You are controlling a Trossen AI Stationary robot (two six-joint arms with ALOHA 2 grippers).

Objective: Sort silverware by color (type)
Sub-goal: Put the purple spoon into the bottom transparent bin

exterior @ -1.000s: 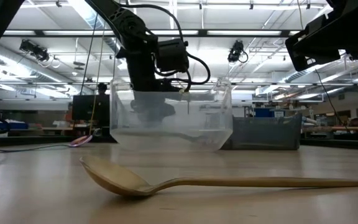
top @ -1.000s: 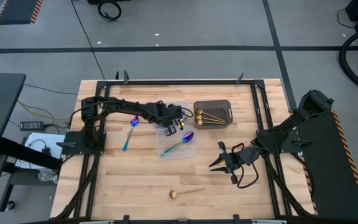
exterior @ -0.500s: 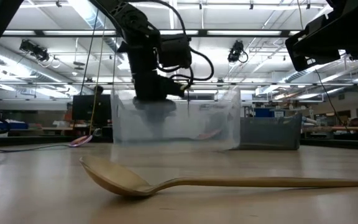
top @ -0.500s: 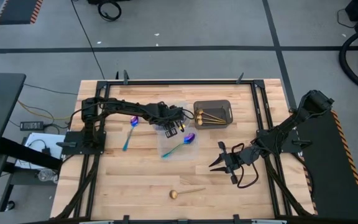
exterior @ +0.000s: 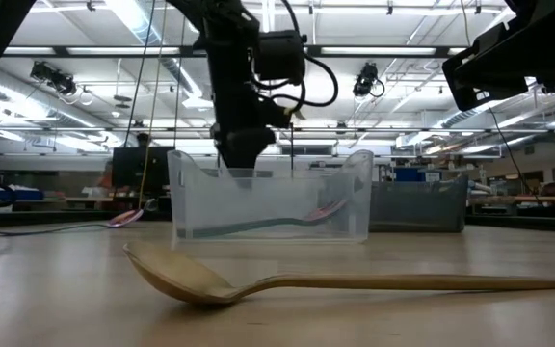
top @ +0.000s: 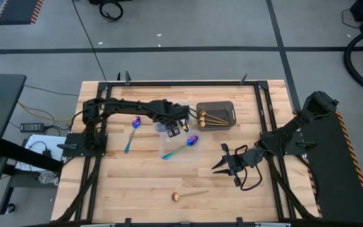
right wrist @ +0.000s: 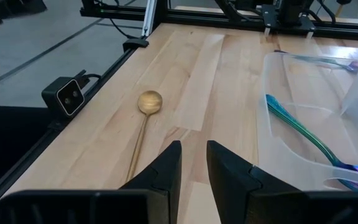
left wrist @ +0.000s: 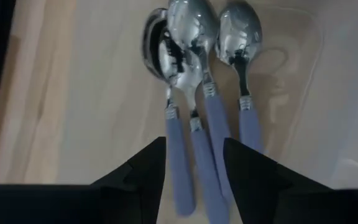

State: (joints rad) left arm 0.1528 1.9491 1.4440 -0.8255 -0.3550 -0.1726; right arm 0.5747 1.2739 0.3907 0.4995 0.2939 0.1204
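My left gripper hangs open above a clear tub holding several silver spoons with pale blue handles; its fingers point down over the handles without touching them. The near part of the same tub holds one iridescent purple spoon with a teal handle. Another purple spoon lies flat on the table to the left. One gold spoon lies near the table's near edge. My right gripper waits open right of the tub, well above the table.
A dark rectangular tub with gold spoons inside stands right of the left gripper, near the far edge. In the low view the gold spoon lies in front of the clear tub. Bare wood shows around the near spoon.
The left gripper has risen from behind the clear tub's wall to above its rim and moved a little toward the far edge. In the low view the clear tub stood higher before; now it sits flat and lower, with the purple spoon showing inside.
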